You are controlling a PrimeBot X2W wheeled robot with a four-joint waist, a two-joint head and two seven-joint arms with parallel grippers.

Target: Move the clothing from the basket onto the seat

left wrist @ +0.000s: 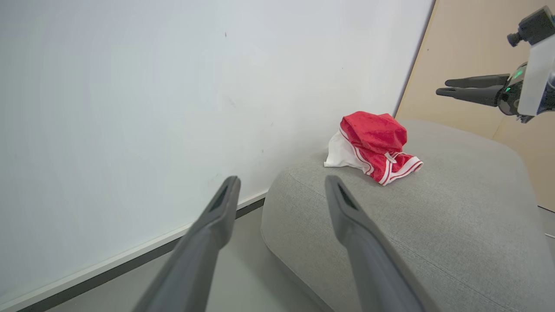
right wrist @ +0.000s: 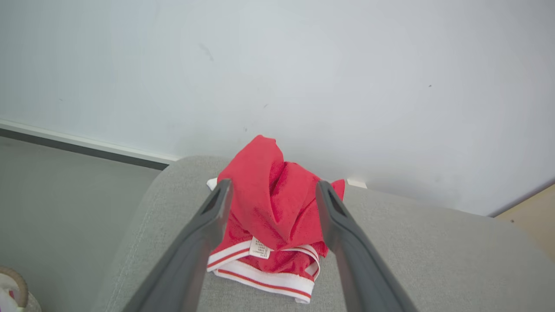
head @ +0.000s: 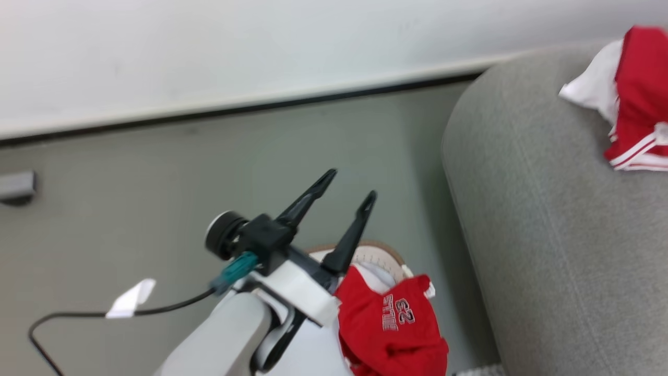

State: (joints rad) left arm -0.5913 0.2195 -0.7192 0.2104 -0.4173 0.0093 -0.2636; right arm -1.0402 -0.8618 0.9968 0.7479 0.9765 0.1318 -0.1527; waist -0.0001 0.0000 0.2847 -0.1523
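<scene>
Roughly halfway, I'd say: the seat already has the red shorts with white trim lying on it near the wall end. The basket stands on the floor just beside the seat, with the BULLS 23 jersey draped over its rim. Step in hand reads as going for that second garment. Next move calls for the left gripper to drop, pinch a fold of the jersey and lift it clear of the rim. It hovers above the basket, fingers spread wide, empty. The right gripper hangs above the seat, apart from the shorts, fingers parted, holding nothing.
</scene>
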